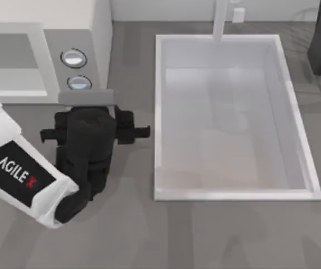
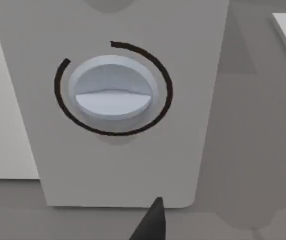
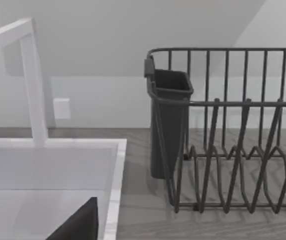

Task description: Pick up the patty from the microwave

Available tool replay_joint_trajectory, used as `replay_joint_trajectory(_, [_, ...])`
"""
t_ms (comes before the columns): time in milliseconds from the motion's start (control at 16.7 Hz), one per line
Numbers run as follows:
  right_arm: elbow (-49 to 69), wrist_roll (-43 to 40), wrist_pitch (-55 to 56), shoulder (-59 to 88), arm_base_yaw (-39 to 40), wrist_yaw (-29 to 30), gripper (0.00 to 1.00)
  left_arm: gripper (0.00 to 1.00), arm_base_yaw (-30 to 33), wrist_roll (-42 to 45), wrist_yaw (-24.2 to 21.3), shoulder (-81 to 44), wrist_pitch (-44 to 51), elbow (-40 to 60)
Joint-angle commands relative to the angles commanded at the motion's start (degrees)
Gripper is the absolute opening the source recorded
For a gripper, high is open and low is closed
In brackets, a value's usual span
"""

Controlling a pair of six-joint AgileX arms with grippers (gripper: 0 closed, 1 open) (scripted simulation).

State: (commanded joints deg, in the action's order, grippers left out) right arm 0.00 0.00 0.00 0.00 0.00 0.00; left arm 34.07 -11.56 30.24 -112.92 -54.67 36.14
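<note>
left gripper hangs before the microwave, finger state unclear; the unseen patty is likely light, stiff, best pinched at its rim.

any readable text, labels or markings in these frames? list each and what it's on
"AGILEX": white letters with the final X in red, on the black panel of the left arm, top view.
The microwave knobs carry no digits or words, just a dark arc ring around the knob.
The sink and the dish rack carry no lettering.
</note>
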Motion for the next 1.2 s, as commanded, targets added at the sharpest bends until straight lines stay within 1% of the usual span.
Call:
replay_joint_trajectory(180, [0.0, 0.0, 0.0, 0.0, 0.0, 0.0, 1.00, 0.00, 0.1, 0.1, -0.3, -4.2, -5.5, -1.9])
replay_joint_trajectory(480, [0.0, 0.0, 0.0, 0.0, 0.0, 0.0, 1.00, 0.00, 0.1, 0.1, -0.4, -4.7, -6.1, -2.2])
replay_joint_trajectory(1200, [0.0, 0.0, 0.0, 0.0, 0.0, 0.0, 1.00, 0.90, 0.1, 0.1, -0.4, -4.7, -6.1, -2.2])
